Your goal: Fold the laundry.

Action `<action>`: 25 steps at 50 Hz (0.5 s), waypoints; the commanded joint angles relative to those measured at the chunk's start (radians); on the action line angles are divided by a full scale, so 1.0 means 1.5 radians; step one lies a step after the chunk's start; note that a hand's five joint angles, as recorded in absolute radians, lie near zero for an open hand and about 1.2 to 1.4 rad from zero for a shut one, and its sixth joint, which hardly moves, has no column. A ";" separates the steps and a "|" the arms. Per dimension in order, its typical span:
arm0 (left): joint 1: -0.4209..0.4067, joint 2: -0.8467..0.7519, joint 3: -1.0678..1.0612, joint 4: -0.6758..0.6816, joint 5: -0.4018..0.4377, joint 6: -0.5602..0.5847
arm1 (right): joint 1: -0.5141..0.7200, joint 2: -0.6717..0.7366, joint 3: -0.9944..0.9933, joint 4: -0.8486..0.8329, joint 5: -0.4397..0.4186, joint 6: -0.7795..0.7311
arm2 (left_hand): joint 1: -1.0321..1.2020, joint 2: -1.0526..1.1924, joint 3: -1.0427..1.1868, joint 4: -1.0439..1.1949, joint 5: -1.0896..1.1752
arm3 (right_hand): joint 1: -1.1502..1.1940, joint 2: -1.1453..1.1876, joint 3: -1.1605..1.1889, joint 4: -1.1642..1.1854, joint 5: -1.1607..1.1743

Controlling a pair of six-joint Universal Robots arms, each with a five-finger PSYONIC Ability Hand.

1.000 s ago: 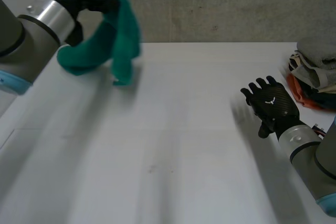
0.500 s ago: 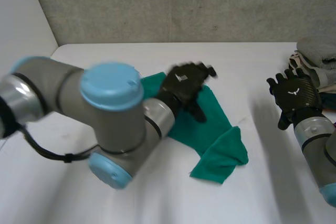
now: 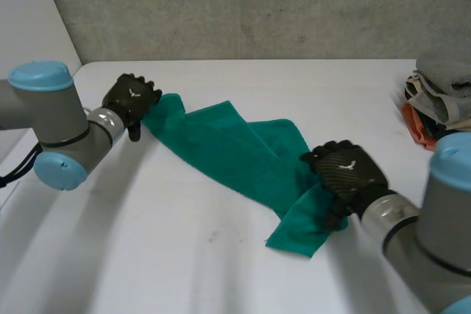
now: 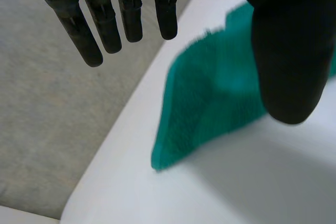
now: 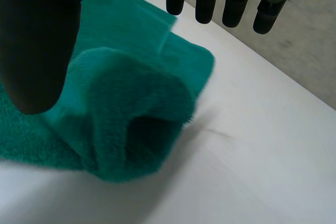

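Near counter: the bare white counter (image 3: 184, 255) lies open between the two arms, from its near edge up to the towel (image 3: 235, 152)
Far counter: a bare strip runs between the towel and the grey wall (image 3: 257, 5); the wall closes it off behind
Middle: the towel lies slantwise from the left hand (image 3: 131, 99) to the right hand (image 3: 346, 174); it is low and flat midway and bunched into a raised fold under the right hand
Right side: a laundry pile (image 3: 441, 101) stands at the counter's right edge; a bare gap separates it from the right hand
Left edge: the left arm (image 3: 51, 123) lies across it
Near right corner: taken up by the right arm (image 3: 434, 233)
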 commanded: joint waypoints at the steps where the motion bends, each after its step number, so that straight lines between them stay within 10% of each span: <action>1: 0.042 -0.086 0.078 0.006 0.101 0.004 | 0.044 0.090 -0.008 -0.127 0.015 -0.043 | 0.016 0.030 0.026 0.031 0.039 | 0.049 0.061 0.062 0.061 0.053; 7: 0.047 -0.132 0.122 0.008 0.149 0.003 | 0.045 0.111 -0.005 -0.141 0.022 -0.098 | 0.016 0.030 0.026 0.031 0.039 | 0.289 0.302 0.302 0.301 0.293; 11: 0.045 -0.155 0.138 0.023 0.158 0.000 | 0.041 0.113 -0.005 -0.141 0.016 -0.104 | 0.010 0.024 0.021 0.025 0.034 | 0.777 0.789 0.789 0.789 0.780; 25: -0.015 -0.155 0.126 0.104 0.171 -0.036 | 0.037 0.070 0.007 -0.131 0.005 -0.106 | 0.004 0.018 0.015 0.019 0.028 | 0.779 0.791 0.791 0.791 0.782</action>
